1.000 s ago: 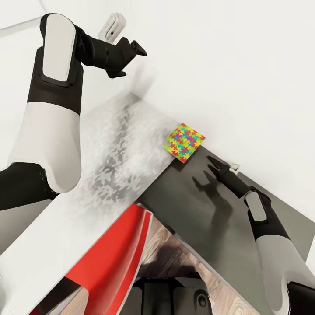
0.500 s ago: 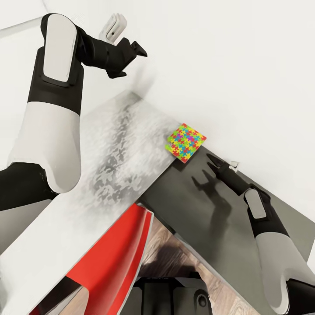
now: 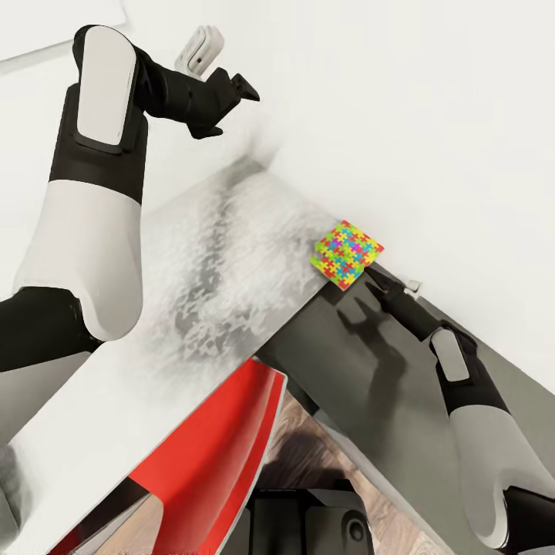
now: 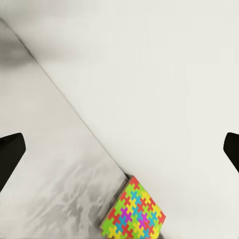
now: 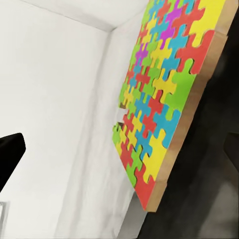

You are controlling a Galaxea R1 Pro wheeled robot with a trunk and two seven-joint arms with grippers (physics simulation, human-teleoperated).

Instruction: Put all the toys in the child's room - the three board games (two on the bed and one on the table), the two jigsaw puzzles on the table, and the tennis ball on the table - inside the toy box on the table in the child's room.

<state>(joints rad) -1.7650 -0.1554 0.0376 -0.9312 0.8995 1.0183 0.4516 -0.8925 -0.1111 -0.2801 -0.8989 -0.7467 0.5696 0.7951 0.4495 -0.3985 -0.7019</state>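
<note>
One jigsaw puzzle [image 3: 347, 253], a thin square of bright interlocking pieces, lies at the end corner of the table [image 3: 231, 254] by the white wall. It also shows in the left wrist view as the puzzle [image 4: 133, 211] and close up in the right wrist view as the puzzle [image 5: 159, 99]. My right gripper [image 3: 371, 279] hangs open just off the puzzle's near corner, beside the table's dark side panel [image 3: 362, 370], holding nothing. My left gripper [image 3: 240, 83] is raised high near the wall, open and empty, with its fingertips [image 4: 10, 154] spread wide.
A red chair [image 3: 216, 455] stands tucked under the table's long edge. Wood-plank floor [image 3: 289, 451] shows below it. The white wall [image 3: 432, 139] runs close behind the table and the right arm.
The whole view has shifted slightly, so the camera moved. The gap between my right gripper and the puzzle's corner has shrunk. The left arm keeps its raised pose.
</note>
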